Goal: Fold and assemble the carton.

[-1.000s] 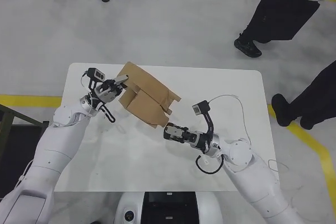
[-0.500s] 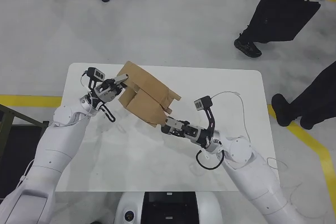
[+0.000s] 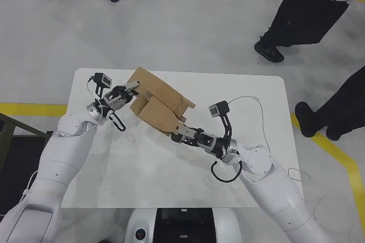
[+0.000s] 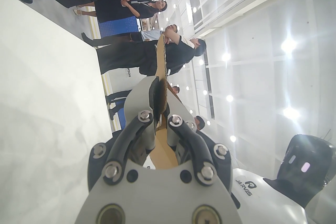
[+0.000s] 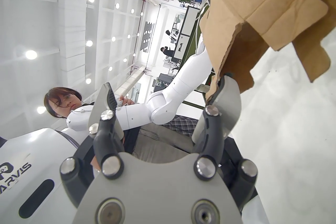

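Left arm — bent at the elbow, forearm stretched over the left side of the bench (image 3: 243,103). My left end effector (image 3: 131,90) is clenched on the left edge of the carton (image 3: 161,103), with cardboard pinched between both fingers.

Right arm — extended forward and inward from the bench's right half. My right end effector (image 3: 177,133) is released, fingers spread wide, one finger (image 5: 227,93) touching the carton's near edge.

Carton — brown, partly folded, flaps loose, over the far-left part of the bench.

Change since a second ago: my right end effector has advanced from just short of the carton into contact with it. My left arm and its grip are unchanged.
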